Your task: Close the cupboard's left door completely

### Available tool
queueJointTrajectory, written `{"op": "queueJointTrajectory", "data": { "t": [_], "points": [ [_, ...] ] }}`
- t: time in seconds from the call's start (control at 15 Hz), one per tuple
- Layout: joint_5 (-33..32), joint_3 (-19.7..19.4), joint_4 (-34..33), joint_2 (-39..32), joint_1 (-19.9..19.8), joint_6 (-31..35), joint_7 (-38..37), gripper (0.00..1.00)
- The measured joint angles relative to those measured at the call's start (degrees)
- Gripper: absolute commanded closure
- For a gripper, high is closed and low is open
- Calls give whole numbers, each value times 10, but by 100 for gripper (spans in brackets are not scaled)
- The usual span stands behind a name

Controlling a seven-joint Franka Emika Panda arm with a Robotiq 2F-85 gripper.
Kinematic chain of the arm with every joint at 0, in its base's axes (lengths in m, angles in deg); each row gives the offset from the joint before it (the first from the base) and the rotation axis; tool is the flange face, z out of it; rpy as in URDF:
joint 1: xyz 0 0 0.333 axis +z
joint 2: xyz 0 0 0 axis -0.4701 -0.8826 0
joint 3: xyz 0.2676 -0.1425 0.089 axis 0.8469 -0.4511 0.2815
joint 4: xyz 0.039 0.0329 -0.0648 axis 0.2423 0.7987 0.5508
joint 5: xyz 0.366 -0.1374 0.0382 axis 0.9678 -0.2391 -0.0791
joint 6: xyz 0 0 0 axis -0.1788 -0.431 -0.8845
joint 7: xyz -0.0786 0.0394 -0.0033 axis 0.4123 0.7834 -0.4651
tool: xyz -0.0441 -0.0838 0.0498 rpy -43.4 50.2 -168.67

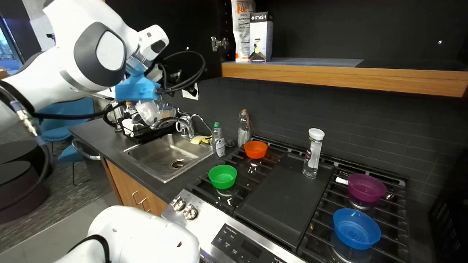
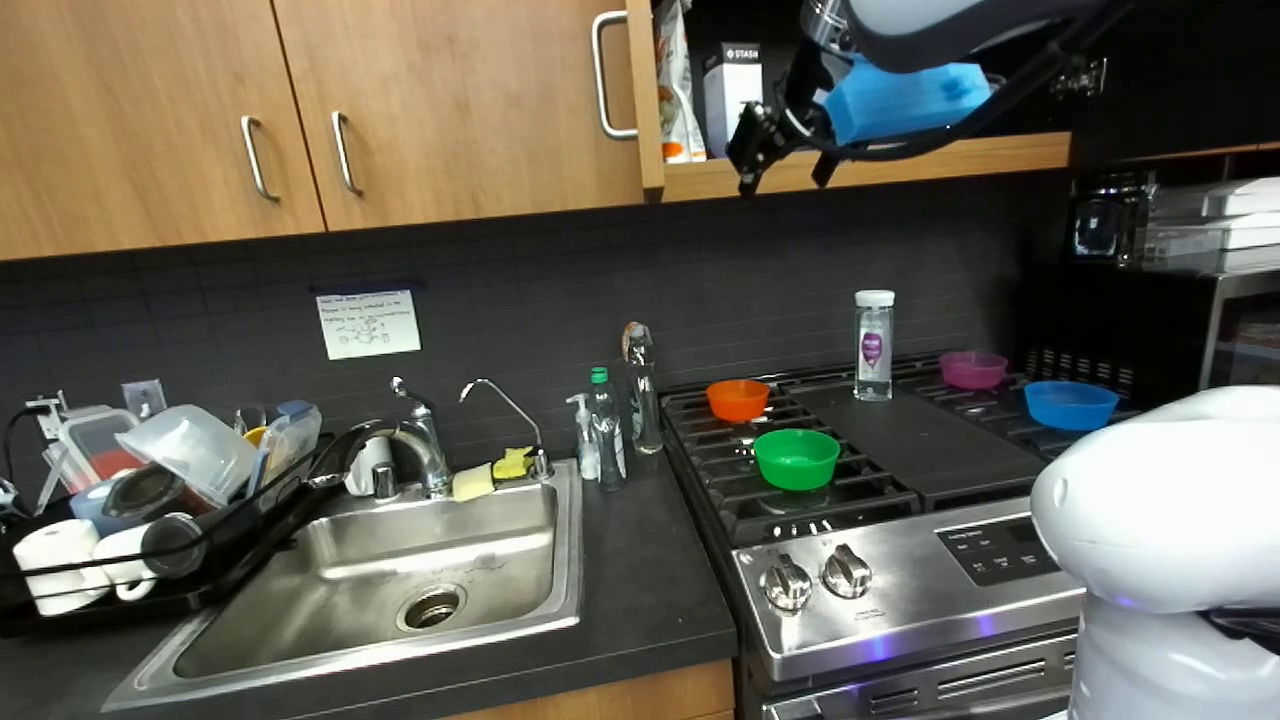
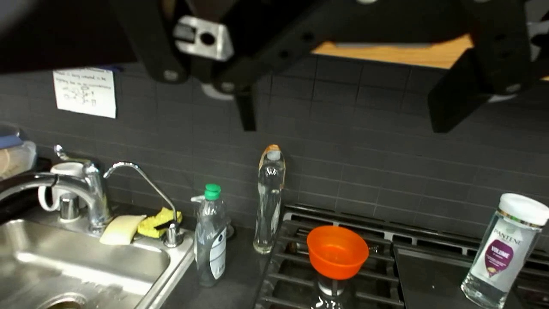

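Clearly hovered in front of the cupboard (image 1: 343, 78) with pincer (image 3: 343, 128) spread wide and the left door (image 1: 193, 25) standing open nearby.

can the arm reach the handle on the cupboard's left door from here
Probably not directly: the jaws seem to hang on the inner side of the open left door, while its handle faces outward, so the door itself stands between.

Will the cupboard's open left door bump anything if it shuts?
Maybe the robot's own arm and gripper: they hang in front of the cupboard, where the left door would likely swing. I see nothing else blocking it.
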Motion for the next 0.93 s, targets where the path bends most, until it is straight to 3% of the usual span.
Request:
{"op": "queueJointTrajectory", "data": {
  "t": [0.6, 0.8, 0.93],
  "points": [
    [0, 5, -21, 14, -36, 128, -38, 0],
    [11, 5, -21, 14, -34, 159, -39, 0],
    [30, 2, -28, 14, -16, 144, -33, 0]
  ]
}}
